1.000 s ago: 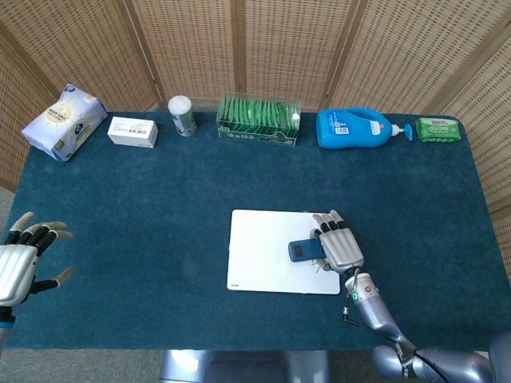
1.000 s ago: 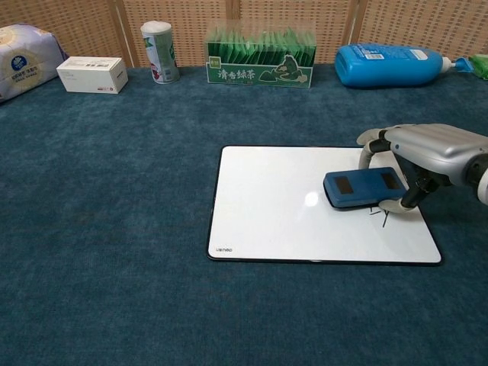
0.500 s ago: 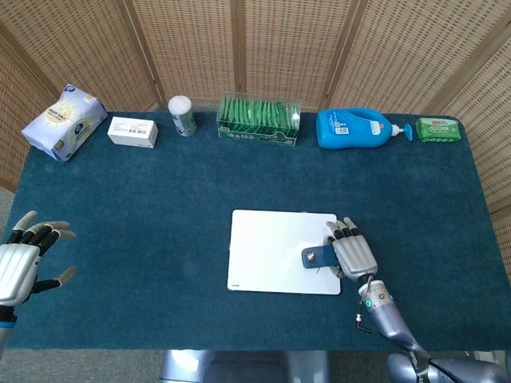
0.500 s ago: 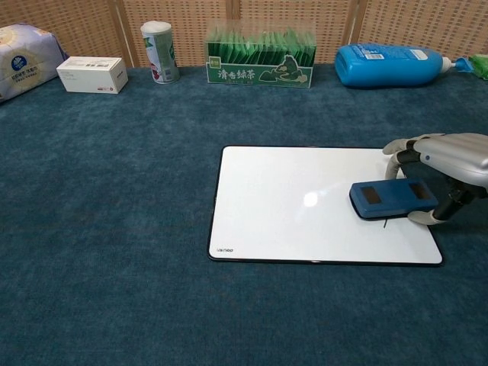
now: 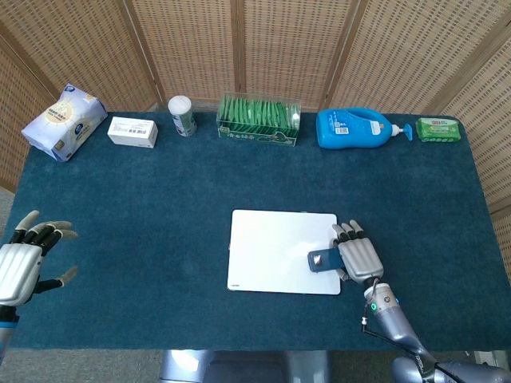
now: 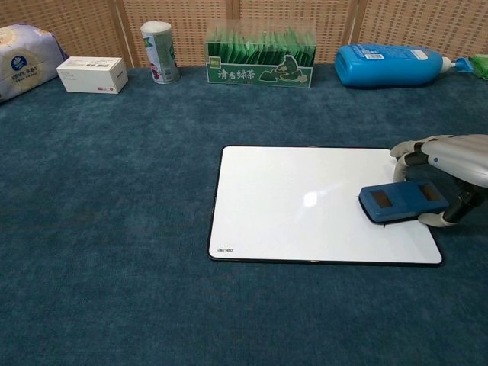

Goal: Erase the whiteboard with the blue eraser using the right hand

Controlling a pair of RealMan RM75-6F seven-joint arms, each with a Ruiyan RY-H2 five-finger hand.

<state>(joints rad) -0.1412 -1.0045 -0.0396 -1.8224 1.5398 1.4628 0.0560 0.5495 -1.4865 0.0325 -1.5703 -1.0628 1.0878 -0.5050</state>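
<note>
One blue eraser (image 6: 398, 202) sits pinched under my right hand (image 6: 450, 156) at the whiteboard (image 6: 305, 202)'s near-right edge, mid-wipe, so I judge the next stroke should sweep leftward, away from my palm, while my left hand (image 5: 20, 267) idles spread wide.

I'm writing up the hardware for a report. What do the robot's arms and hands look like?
Both hands, left hand and right hand, have silver metallic backs and grey fingers with dark segments and pale tips. The right forearm is glossy grey-blue with a small green light and a thin black cable.
</note>
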